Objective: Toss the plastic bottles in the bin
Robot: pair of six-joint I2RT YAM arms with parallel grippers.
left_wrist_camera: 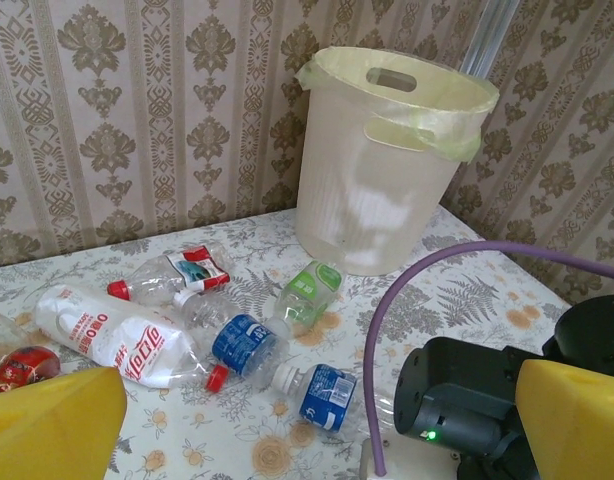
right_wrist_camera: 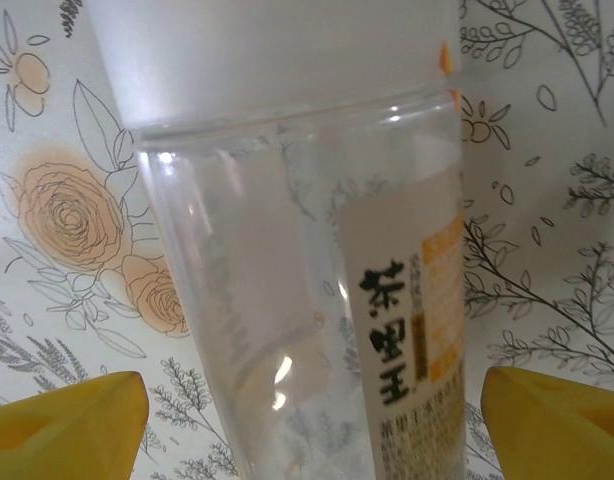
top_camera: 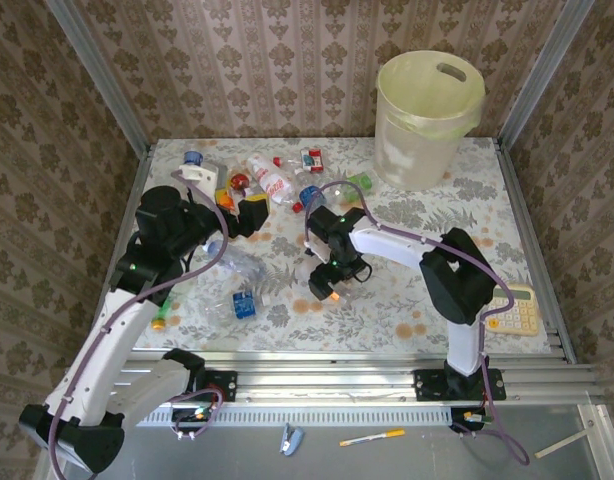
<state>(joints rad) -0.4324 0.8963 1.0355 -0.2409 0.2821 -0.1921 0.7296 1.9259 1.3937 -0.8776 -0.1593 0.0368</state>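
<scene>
**Bottles strewn over a flowered worktop, bin in the far right corner**

The worktop point(top_camera: 407, 290) is covered by a pale cloth printed with orange roses and grey ferns. Brown-and-cream damask wallpaper point(top_camera: 287, 60) closes it in on three sides, with bare metal posts point(top_camera: 102, 75) at the far corners.

The one bin point(top_camera: 430, 120) is cream-white, with a yellow-green liner folded over its rim and an oval handle hole. It stands upright in the far right corner, touching no bottle. One pale yellow calculator point(top_camera: 515, 310) lies by the right edge, towards the front.

The bottles point(top_camera: 287, 185) lie scattered along the far edge left of the bin and down the left half. The left wrist view shows at least six on their sides:
- a red-labelled bottle point(left_wrist_camera: 192, 268)
- a large white-labelled bottle point(left_wrist_camera: 117, 335) with red lettering
- a blue-labelled bottle point(left_wrist_camera: 242, 345)
- a second blue bottle point(left_wrist_camera: 322, 390)
- a green-labelled bottle point(left_wrist_camera: 307, 290)
- a red-wrapped bottle point(left_wrist_camera: 17, 365) at the picture's left side

The right pincer point(right_wrist_camera: 312, 410) points down near the middle of the worktop. Its yellow fingers are apart, either side of a clear tea bottle point(right_wrist_camera: 287, 280) and not touching it. The bottle's white-and-orange label reads 茶里王.

The left pincer point(top_camera: 249, 213) hangs over the far left part of the worktop, fingers apart and holding nothing
</scene>
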